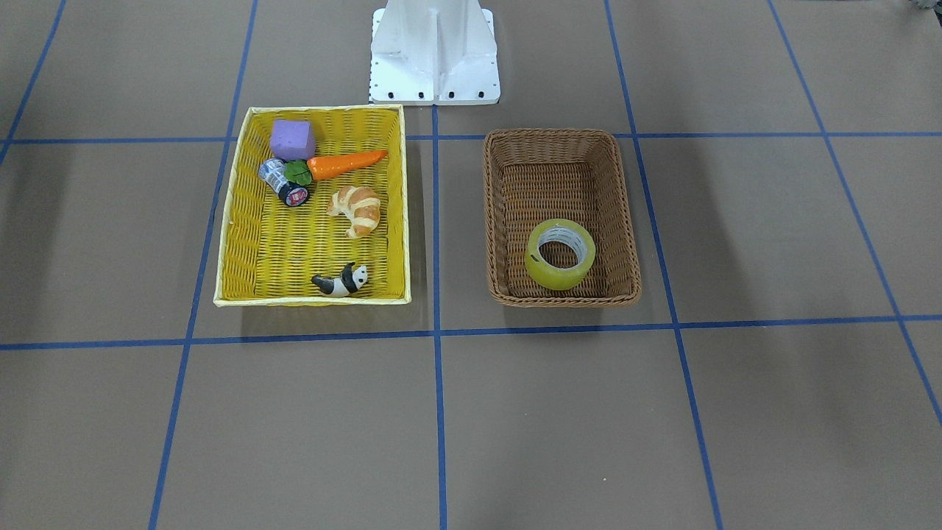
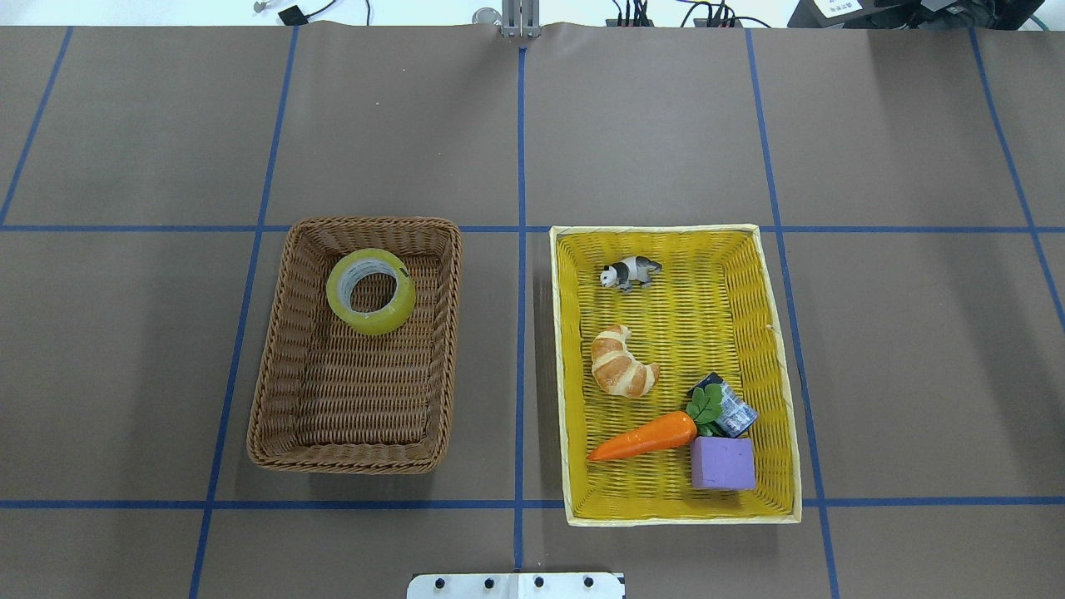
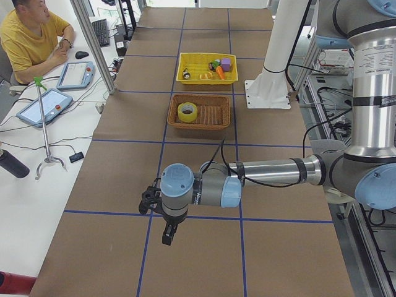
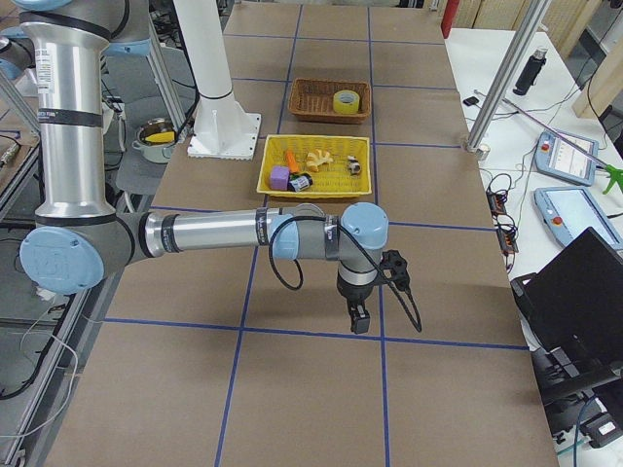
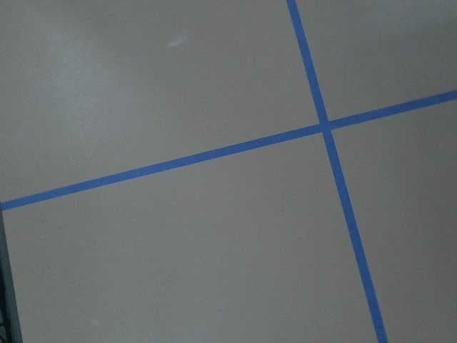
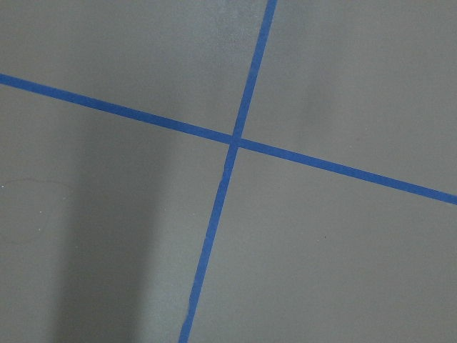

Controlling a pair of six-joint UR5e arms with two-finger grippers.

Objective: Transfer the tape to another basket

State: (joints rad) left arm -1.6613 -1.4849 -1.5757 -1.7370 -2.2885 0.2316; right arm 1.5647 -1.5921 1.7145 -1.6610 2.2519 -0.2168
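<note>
The tape (image 2: 371,291) lies flat at the far end of the brown basket (image 2: 270,374), so the move looks done; hold the left pincer (image 3: 167,237) and right pincer (image 4: 359,321), both empty, though whether open or closed you cannot tell, well apart over bare counter (image 2: 666,125).

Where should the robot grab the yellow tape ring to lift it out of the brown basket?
Pinch the ring wall of the tape from straight above, one finger down the hole, one outside. It lies about flat, hole up. Pick the side facing the middle of the basket; the other side sits close to a wall.
</note>
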